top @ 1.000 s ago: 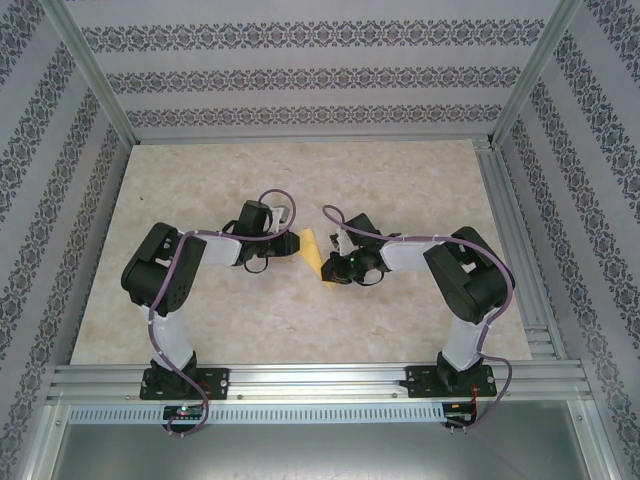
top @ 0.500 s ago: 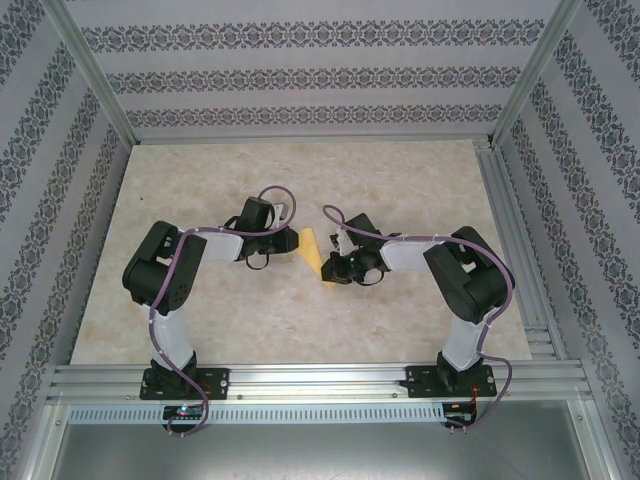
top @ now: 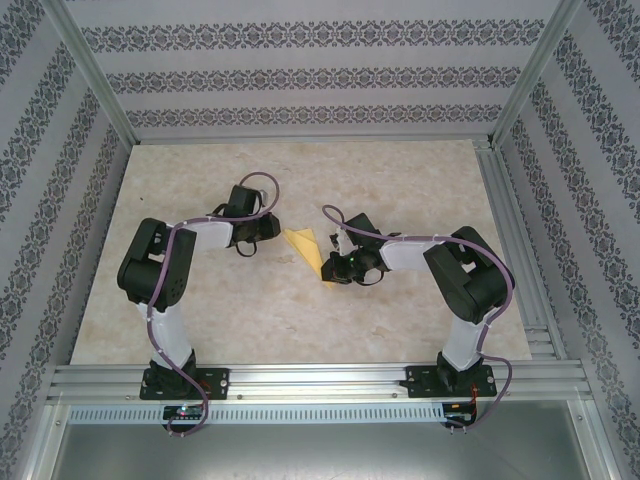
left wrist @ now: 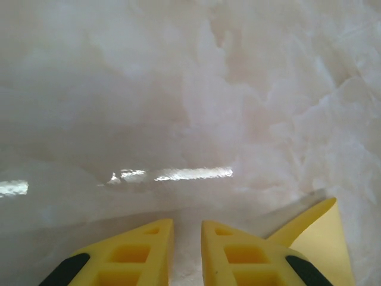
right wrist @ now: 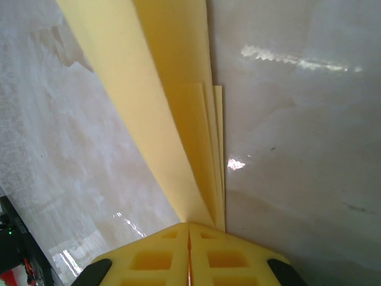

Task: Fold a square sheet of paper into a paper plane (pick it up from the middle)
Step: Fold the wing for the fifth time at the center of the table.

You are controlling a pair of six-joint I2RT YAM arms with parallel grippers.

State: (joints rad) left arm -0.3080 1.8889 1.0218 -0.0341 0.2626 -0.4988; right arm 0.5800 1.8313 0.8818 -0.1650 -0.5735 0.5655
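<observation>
Right gripper (right wrist: 189,230) clamps the creased, layered yellow paper plane (right wrist: 149,101) over a glossy marbled table (right wrist: 297,155); left gripper (left wrist: 187,233) slightly apart.

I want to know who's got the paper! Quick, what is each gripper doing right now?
Left gripper: open just a little, holding nothing.
Right gripper: shut on the paper plane.

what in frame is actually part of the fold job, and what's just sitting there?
Job:
- paper plane, folded yellow paper
- right gripper, shut on it
- left gripper, slightly open, holding nothing

Just there:
- marble-look table
- aluminium frame
- patterned walls
</observation>
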